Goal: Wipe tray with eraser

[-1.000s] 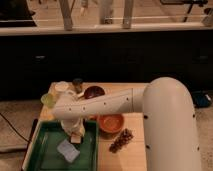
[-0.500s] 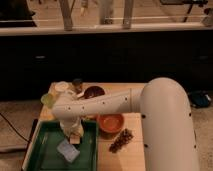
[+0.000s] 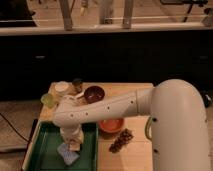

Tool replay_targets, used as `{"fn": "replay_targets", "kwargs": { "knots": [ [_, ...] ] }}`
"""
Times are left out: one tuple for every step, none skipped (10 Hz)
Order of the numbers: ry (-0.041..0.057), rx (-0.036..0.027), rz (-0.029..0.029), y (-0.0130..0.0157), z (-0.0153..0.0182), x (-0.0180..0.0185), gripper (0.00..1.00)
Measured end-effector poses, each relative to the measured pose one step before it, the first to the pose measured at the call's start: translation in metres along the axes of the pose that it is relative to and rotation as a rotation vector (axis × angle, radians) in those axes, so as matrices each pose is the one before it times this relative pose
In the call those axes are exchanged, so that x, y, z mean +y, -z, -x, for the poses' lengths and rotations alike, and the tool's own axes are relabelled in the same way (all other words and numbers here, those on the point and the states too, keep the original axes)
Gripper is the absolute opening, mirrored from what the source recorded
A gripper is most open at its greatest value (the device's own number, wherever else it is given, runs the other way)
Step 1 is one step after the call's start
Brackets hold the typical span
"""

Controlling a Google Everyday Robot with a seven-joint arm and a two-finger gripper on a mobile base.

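The green tray (image 3: 47,152) lies at the front left of the wooden table, with a raised rim. My white arm reaches across from the right, and my gripper (image 3: 71,145) points down into the tray. It hovers just over a pale blue-white eraser (image 3: 68,153) on the tray floor near the tray's right half. The eraser sits right under the gripper tip.
A dark brown bowl (image 3: 94,93) and an orange bowl (image 3: 111,125) stand right of the tray. A brown snack pile (image 3: 121,141) lies in front of the orange bowl. A white cup (image 3: 62,88), a small dark jar (image 3: 77,83) and a yellow-green object (image 3: 48,99) sit behind the tray.
The arm and gripper have shifted slightly within the tray, with the eraser staying under the gripper; the other objects have not moved.
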Motion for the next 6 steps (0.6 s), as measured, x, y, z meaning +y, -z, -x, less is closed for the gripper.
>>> {"fn": "replay_targets", "kwargs": {
  "knots": [
    [0.00228,-0.0009,-0.00464,0.00072,0.00542,0.00192,0.0],
    [0.00103,-0.00189,-0.00631,0.00084,0.00433,0.00267,0.0],
    [-0.00264,-0.00252,-0.00501,0.00002,0.00135,0.00249,0.0],
    [-0.00576,-0.00544,-0.00574,-0.00071,0.00079,0.00486,0.0],
    [-0.01047,-0.00672,-0.00555,-0.00075,-0.00149,0.00596,0.0],
    [-0.01105,-0.00609,-0.00378,-0.00033,-0.00184,0.00536,0.0]
  ]
}}
